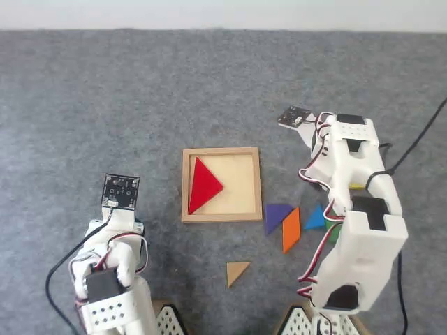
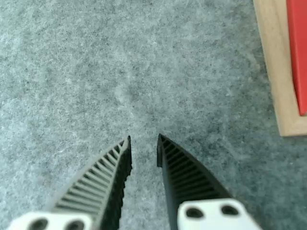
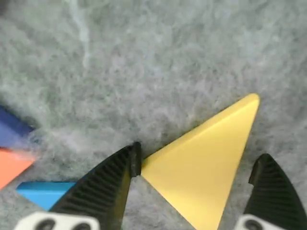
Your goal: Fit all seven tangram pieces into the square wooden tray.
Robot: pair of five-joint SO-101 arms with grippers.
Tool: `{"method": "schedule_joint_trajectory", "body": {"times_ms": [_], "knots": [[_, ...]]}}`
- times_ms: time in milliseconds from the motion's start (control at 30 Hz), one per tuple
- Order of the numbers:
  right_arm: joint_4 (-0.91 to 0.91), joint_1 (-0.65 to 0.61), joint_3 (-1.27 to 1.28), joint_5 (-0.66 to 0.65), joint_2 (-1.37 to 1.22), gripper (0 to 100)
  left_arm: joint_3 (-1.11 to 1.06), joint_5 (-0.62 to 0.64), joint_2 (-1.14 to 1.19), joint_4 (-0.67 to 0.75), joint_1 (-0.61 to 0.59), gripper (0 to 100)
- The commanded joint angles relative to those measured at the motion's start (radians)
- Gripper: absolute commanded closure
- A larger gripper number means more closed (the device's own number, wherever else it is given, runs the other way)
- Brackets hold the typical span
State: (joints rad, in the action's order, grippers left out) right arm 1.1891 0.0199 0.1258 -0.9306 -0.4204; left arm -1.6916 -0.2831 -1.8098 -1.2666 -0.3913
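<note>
The square wooden tray (image 1: 222,151) lies mid-table and holds one red triangle (image 1: 203,185) at its left side. Right of the tray lie a purple piece (image 1: 276,217), an orange piece (image 1: 291,229) and a blue triangle (image 1: 315,218). A green piece (image 1: 332,232) is half hidden under the right arm, and a tan triangle (image 1: 236,272) lies nearer the front. My right gripper (image 3: 198,158) is open and low over a yellow triangle (image 3: 206,153), one finger touching its corner. My left gripper (image 2: 144,139) is narrowly open over bare carpet, left of the tray's rim (image 2: 273,72).
Grey carpet covers the whole table. The right arm's white body (image 1: 356,230) stands over the pieces right of the tray. The left arm (image 1: 112,279) sits at the front left. Open carpet stretches behind and left of the tray.
</note>
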Motion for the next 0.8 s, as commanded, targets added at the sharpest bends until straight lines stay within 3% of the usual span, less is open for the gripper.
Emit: {"method": "schedule_joint_trajectory", "body": {"times_ms": [0,333,767], "knots": [[-0.016,0.018,-0.023,-0.029,-0.001,64.7,0.008,0.006,-0.011,-0.006,0.003,91],[0.053,0.015,-0.025,-0.107,0.007,64.6,0.008,0.006,-0.011,-0.006,0.003,91],[0.219,0.022,-0.149,-0.112,-0.002,64.6,0.008,0.006,-0.011,-0.006,0.003,91]]}}
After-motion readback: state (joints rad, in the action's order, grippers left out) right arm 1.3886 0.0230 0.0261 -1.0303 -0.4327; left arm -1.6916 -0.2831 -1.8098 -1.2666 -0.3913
